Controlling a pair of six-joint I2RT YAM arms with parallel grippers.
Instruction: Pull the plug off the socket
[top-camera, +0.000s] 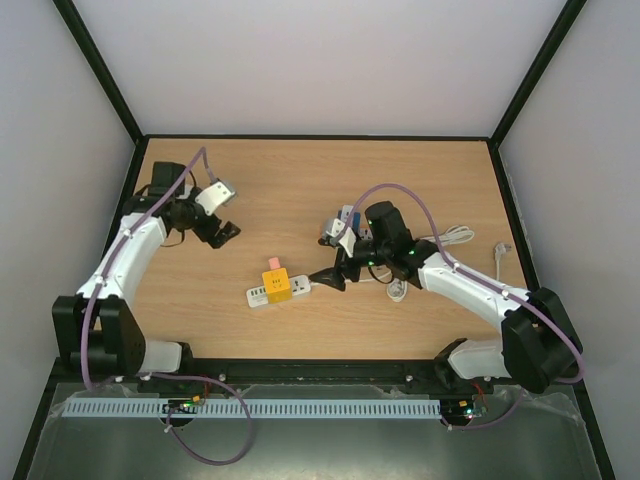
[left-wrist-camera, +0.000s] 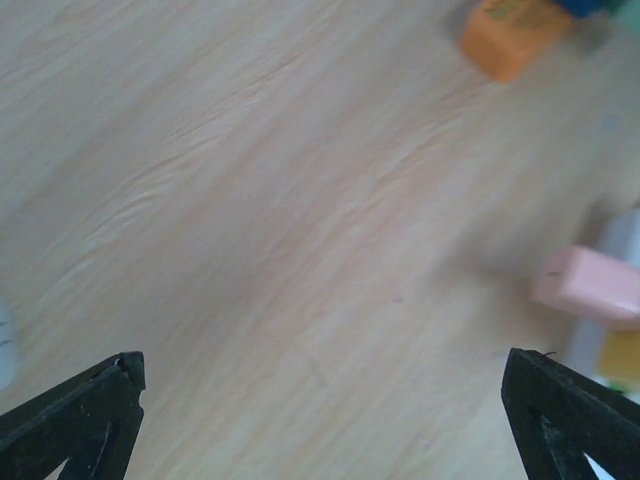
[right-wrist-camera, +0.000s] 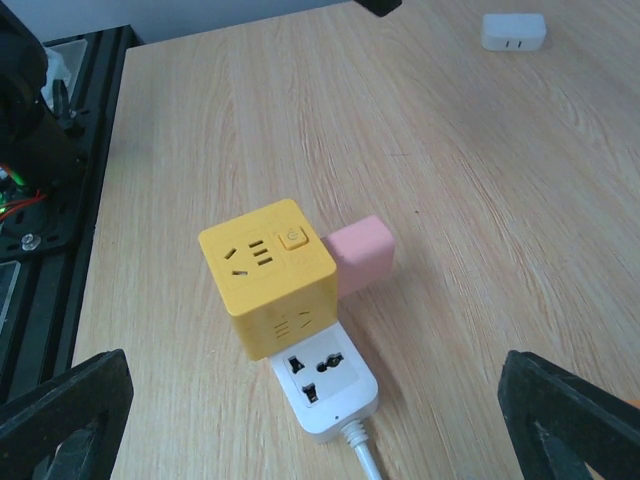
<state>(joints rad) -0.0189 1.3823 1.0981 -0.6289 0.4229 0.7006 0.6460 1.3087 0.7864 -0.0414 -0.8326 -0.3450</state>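
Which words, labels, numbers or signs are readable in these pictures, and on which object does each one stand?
No readable words, brands or numbers anywhere.
On the yellow cube adapter: a small sign on its button, too small to read.
On the white power strip and the pink plug: no text visible.

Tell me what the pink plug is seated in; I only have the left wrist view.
Observer: The pink plug juts from one side of a yellow cube adapter.
Operator: Say what the cube stands on.
Observer: It sits on top of a white power strip.
Operator: Report the right gripper.
Observer: The right gripper is open at the strip's cable end, holding nothing.
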